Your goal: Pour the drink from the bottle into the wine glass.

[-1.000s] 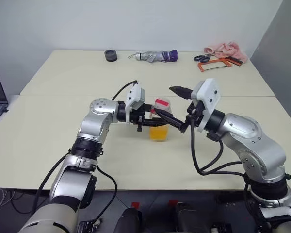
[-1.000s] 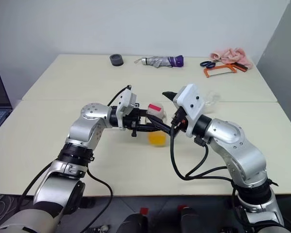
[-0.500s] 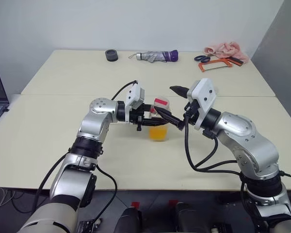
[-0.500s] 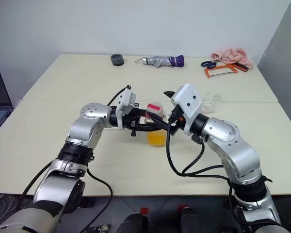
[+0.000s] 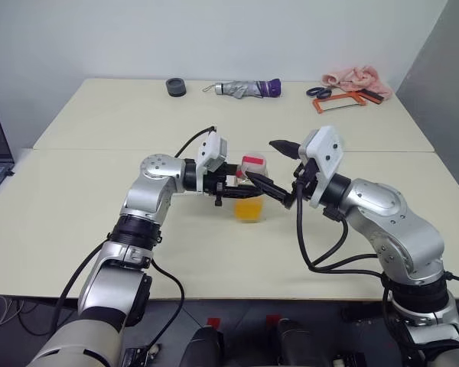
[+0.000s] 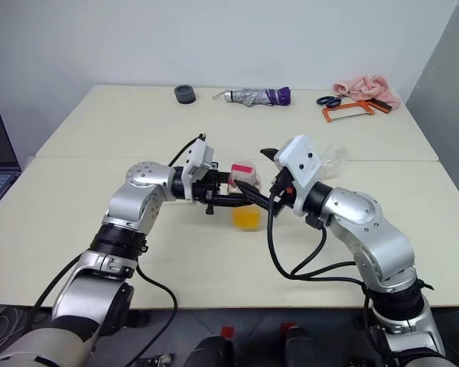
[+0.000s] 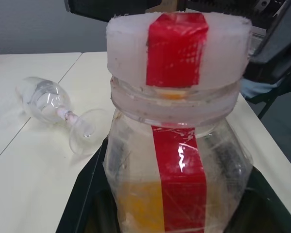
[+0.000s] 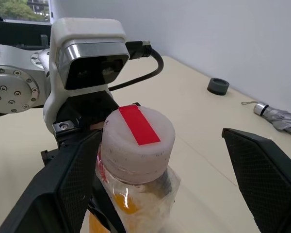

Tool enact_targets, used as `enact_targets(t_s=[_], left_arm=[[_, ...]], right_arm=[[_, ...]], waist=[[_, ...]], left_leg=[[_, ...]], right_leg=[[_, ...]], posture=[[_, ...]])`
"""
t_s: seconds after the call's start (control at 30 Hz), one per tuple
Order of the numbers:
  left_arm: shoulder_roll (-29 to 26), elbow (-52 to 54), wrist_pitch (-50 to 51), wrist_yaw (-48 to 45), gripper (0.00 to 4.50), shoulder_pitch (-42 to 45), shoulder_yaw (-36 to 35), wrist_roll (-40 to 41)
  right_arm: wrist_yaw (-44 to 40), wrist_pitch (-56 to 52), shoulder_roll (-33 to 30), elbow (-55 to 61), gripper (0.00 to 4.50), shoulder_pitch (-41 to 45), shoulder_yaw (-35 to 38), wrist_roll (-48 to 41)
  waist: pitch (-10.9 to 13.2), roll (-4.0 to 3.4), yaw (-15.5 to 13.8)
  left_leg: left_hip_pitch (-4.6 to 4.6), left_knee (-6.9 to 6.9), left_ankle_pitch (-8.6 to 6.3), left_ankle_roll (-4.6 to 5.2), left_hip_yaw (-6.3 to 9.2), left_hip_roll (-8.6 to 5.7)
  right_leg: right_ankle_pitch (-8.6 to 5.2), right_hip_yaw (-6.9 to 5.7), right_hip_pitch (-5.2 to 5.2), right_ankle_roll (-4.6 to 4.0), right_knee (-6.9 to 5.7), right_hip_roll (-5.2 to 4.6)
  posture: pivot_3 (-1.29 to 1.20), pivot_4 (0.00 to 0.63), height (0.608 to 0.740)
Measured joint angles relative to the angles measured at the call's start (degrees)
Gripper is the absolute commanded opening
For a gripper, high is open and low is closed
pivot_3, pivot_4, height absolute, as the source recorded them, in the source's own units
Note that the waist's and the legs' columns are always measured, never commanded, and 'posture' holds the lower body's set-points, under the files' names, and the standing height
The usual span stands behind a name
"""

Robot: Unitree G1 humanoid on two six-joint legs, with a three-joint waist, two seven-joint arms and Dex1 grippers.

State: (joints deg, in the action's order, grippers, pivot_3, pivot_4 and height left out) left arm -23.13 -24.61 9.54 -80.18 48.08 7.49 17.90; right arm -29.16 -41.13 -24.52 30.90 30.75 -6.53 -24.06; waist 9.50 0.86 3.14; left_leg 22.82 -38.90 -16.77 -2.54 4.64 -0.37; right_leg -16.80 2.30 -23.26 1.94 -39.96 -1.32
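I am pinching the bottle [image 5: 251, 193] upright at table centre with my left gripper [image 5: 241, 186], right gripper [image 8: 160, 184] spread wide around its cap [image 8: 138, 138], which is on; the wine glass [image 7: 63, 114] is lying on its side to the right, so uncapping, righting and pouring all remain.

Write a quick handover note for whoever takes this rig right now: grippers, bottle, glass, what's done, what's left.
Left gripper: shut on the bottle, held upright above the table.
Right gripper: open, fingers either side of the cap, not gripping.
Drink: all in the bottle.
Wine glass: lying on its side, empty.
Done: bottle picked up.
Left: remove cap, stand the glass up, pour.
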Motion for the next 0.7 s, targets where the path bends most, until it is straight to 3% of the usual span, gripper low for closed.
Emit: enact_targets(t_s=[0.7], left_arm=[[-0.3,0.0,0.0,-0.3,1.80,0.0,-0.1,0.0]], right_arm=[[-0.2,-1.3,-0.6,0.4,4.23,-0.5,1.0,-2.4]], waist=[[0.0,0.00,0.0]], left_leg=[[0.00,0.00,0.00,0.00,0.00,0.00]], right_leg=[[0.00,0.00,0.00,0.00,0.00,0.00]], posture=[[0.00,0.150,0.740]])
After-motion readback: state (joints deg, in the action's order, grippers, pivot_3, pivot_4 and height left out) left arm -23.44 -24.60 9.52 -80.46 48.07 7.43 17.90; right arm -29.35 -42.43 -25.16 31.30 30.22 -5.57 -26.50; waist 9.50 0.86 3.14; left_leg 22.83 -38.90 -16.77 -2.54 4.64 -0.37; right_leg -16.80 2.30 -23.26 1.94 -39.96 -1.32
